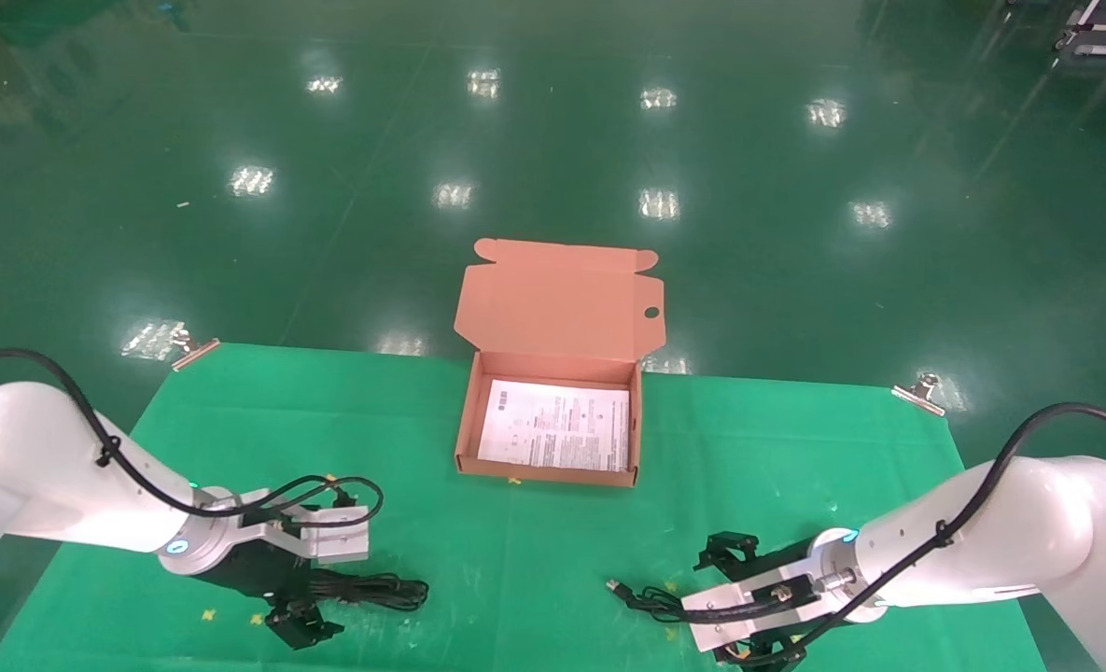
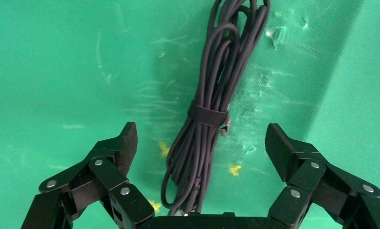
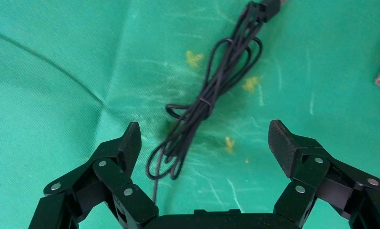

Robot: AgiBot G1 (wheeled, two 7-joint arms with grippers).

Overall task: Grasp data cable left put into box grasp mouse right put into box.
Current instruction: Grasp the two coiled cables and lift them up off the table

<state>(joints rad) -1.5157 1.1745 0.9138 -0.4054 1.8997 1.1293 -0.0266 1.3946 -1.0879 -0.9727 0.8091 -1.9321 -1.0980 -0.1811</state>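
left hand (image 2: pixel 202 143) spread wide, straddling data cable (image 2: pixel 211 105); nothing grasped yet; next: descend, clench at strap; right hand (image 3: pixel 204 140) likewise unclenched over mouse cord (image 3: pixel 207 100).

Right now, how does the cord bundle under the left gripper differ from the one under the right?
The data cable is a thick bundle of many loops held by a wide black strap; the mouse's cord is thinner, with fewer loops cinched by a slim tie. The mouse's cord ends in a visible plug; the data cable shows none. Both are black, lying on the green cloth between open fingers.
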